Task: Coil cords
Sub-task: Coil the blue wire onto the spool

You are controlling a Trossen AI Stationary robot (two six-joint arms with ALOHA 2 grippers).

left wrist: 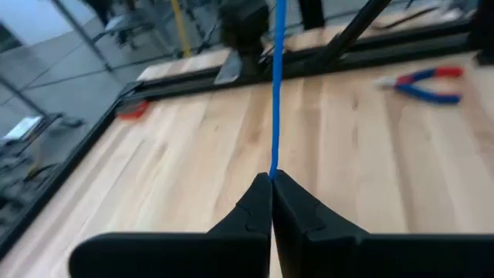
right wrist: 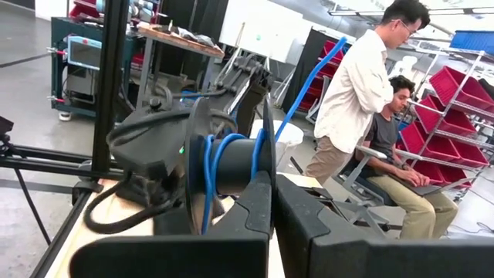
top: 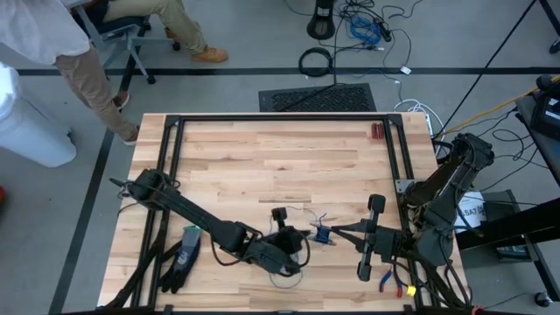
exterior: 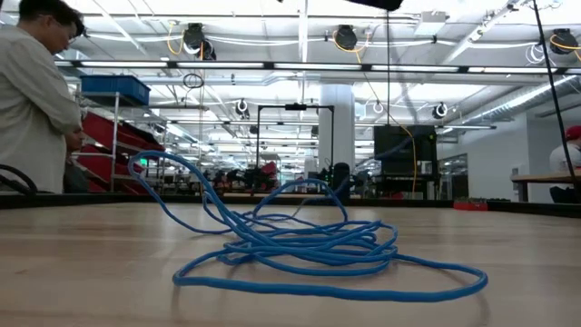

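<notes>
Sprawling in loose loops across the lower middle of the low view, the cords [exterior: 309,250] lie on the wooden table [exterior: 91,272], one blue wire whose strands arch up at left and centre. In the overhead view the same wire shows as a small blue-black tangle [top: 320,234] near the bottom centre, between the two arms. The left gripper [left wrist: 272,179] has its fingers pressed together on the wire, which runs taut and straight up the middle of its wrist view toward the black frame rail [left wrist: 255,66]. The right gripper [right wrist: 272,189] is also closed, its fingers meeting just in front of a dark spool [right wrist: 224,166] wrapped with several blue turns. Red-handled pliers [left wrist: 423,82] lie at the upper right of the left wrist view. A black glove [top: 182,259] rests at the overhead view's lower left. Two people [right wrist: 370,100] appear at the upper left beyond the table.
</notes>
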